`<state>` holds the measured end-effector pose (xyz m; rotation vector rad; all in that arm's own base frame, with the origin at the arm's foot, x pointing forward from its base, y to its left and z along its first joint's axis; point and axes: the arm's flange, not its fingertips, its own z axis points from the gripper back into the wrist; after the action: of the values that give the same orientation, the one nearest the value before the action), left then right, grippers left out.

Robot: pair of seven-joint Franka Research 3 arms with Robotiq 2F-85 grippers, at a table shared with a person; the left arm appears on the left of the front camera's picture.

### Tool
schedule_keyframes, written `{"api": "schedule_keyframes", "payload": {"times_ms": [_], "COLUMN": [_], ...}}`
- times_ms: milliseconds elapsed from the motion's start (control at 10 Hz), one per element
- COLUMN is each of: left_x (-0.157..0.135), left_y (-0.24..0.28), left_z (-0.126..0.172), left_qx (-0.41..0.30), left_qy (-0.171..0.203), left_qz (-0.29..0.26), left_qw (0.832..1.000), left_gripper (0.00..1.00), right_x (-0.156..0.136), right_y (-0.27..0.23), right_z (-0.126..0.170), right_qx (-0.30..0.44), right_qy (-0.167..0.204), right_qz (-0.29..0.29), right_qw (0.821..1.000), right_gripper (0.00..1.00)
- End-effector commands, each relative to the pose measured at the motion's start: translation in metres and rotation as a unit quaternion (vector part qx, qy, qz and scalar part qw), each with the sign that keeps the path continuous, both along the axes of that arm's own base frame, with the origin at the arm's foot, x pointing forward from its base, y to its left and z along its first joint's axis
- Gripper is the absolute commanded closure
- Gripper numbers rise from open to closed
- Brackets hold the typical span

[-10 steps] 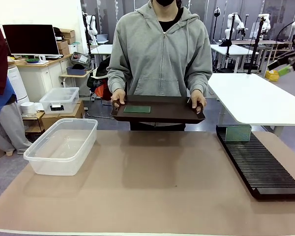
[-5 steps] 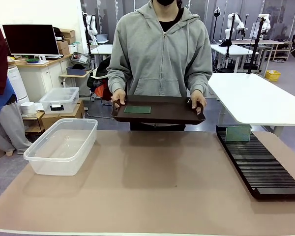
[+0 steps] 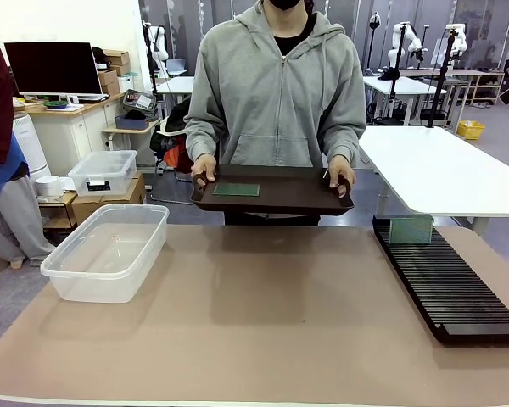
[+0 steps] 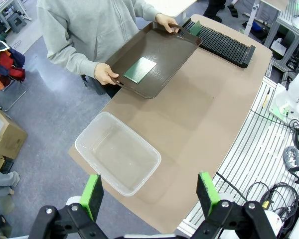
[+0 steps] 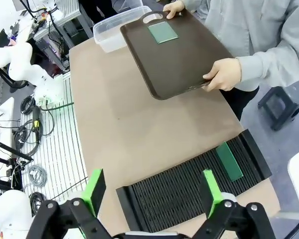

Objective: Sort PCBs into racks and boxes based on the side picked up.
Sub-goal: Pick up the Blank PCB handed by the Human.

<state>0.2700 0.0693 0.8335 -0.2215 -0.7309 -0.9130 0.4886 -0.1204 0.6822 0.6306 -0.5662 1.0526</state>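
You had the left gripper point(image 4: 149, 175) open high over the clear tub point(image 4: 114, 149); a person point(image 4: 89, 30) held a tray point(image 4: 169, 50) bearing one PCB point(image 4: 139, 69)

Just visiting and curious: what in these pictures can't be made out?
- Front view: the green board on the tray is too small to show any markings.
- Right wrist view: the tray hides part of the clear tub.
- Front view: which slot of the rack holds the standing board is too fine to tell.

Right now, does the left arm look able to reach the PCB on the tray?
Probably yes: the left end effector hangs open high up, with nothing between it and the PCB lying flat on the tray. The person's hand on the handle is close beside it.
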Motion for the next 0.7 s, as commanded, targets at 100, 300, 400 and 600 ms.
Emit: {"api": "schedule_keyframes", "payload": {"times_ms": [100,300,400,600], "left_x": [0.0,0.0,0.0,0.0], "left_y": [-0.001,-0.001,-0.001,-0.001], "left_z": [-0.001,-0.001,-0.001,-0.001], "left_qx": [-0.002,-0.002,-0.002,-0.002], "left_qy": [0.002,0.002,0.002,0.002], "left_qz": [0.002,0.002,0.002,0.002], "left_qw": [1.0,1.0,1.0,1.0], "left_gripper": [0.0,0.0,0.0,0.0], "right_x": [-0.001,-0.013,-0.04,-0.069], "right_y": [0.003,0.007,0.012,0.013], "right_z": [0.008,0.018,0.04,0.074], "right_qx": [0.007,0.015,0.03,0.036], "right_qy": [-0.009,-0.017,-0.02,-0.006], "right_qz": [0.001,-0.012,-0.039,-0.033], "right_qw": [1.0,1.0,0.999,0.999], "right_gripper": [0.0,0.0,0.0,0.0]}}
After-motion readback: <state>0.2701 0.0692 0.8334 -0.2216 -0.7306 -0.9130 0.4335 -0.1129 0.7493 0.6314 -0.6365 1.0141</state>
